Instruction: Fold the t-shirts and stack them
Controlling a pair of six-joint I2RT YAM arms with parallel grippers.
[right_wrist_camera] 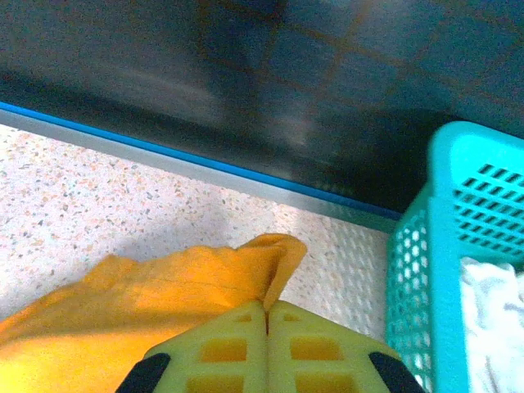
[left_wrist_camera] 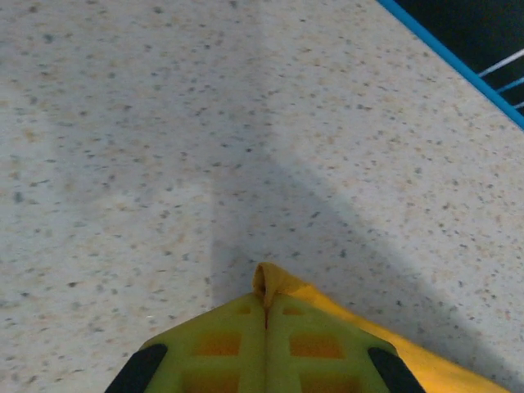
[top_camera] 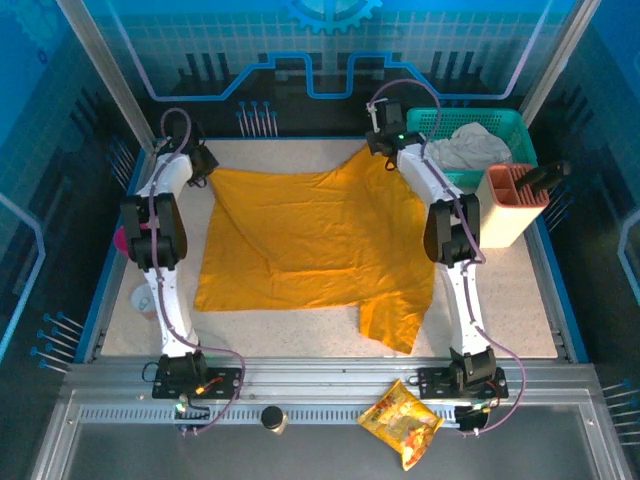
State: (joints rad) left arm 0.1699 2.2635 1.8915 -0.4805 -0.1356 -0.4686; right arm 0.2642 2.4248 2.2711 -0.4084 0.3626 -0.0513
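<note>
Pinching a small fold of the orange-yellow t-shirt [top_camera: 310, 235] between its pressed-together fingers, the left gripper [left_wrist_camera: 264, 304] holds one corner, the cloth trailing back to its right. The right gripper [right_wrist_camera: 267, 306] is clamped on another corner, with the cloth spreading behind and to its left. A teal basket [right_wrist_camera: 471, 246] sits just to its right.
</note>
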